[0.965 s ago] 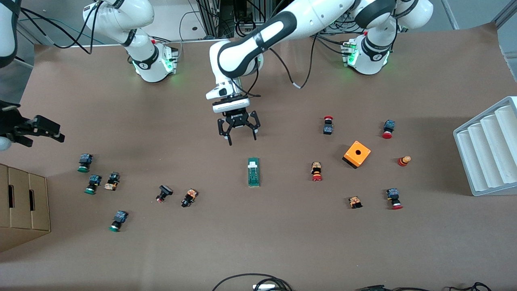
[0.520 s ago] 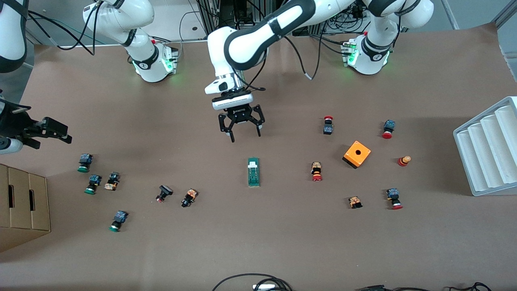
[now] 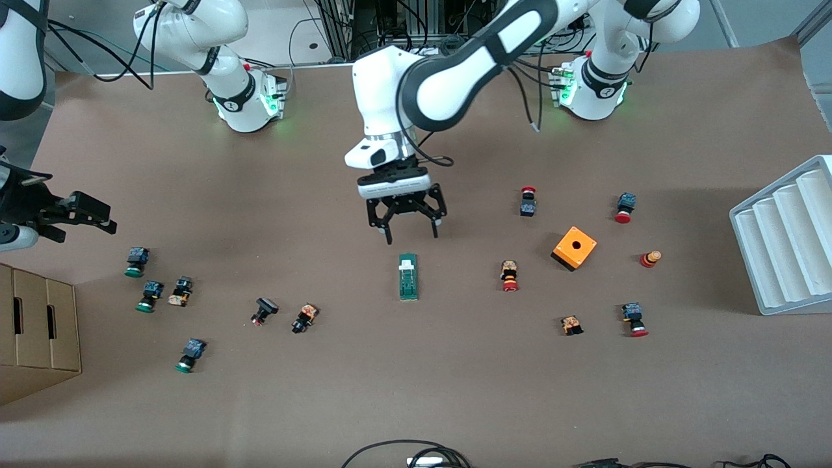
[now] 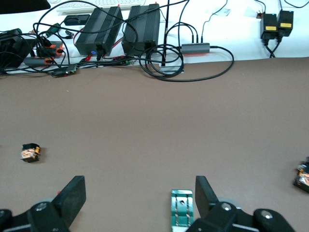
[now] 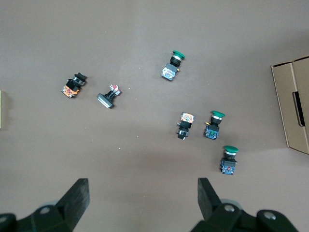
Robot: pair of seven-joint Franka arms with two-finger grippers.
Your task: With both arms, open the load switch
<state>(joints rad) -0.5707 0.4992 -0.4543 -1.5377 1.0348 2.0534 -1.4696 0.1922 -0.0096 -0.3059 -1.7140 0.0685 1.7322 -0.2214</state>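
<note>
At mid-table the load switch lies flat on the brown table, its white block end toward the robot bases. My left gripper hangs over bare table just short of that white end, fingers spread wide and holding nothing; in the left wrist view the green bar shows close beside one fingertip. My right gripper waits at the right arm's end of the table, above the green-capped push buttons, jaws likewise spread and empty, near the cardboard box. An orange cube sits toward the left arm's end, well apart from the switch.
</note>
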